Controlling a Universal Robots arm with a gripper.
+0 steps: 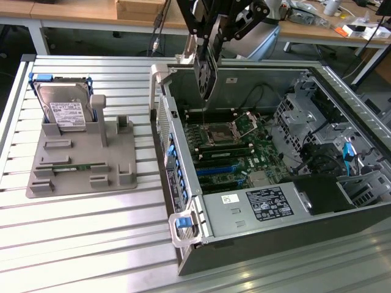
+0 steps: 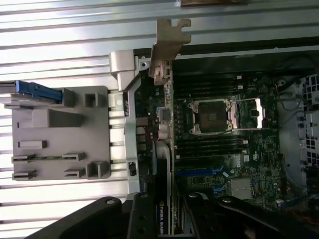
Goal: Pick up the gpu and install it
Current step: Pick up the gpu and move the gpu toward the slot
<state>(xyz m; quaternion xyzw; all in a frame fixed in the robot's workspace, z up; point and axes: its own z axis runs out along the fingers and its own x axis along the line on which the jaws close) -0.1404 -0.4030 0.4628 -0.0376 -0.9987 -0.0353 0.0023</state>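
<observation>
one arm [image 1: 203, 15] points straight down, claw [image 1: 206, 44] pinching the gpu [image 1: 204, 76] upright above the open case [image 1: 269, 76].

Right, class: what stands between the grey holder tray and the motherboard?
The computer case's metal wall, seen in both views; blue clips line it in the exterior view.

Arm [image 1: 214, 12] cut off by the exterior view's top edge, gpu [image 1: 205, 79] top hidden behind pincer [image 1: 206, 47], case [image 1: 275, 241] cropped at the exterior view's right, drive [image 1: 64, 108] label and power supply [image 1: 239, 210] sticker print too small to read
</observation>
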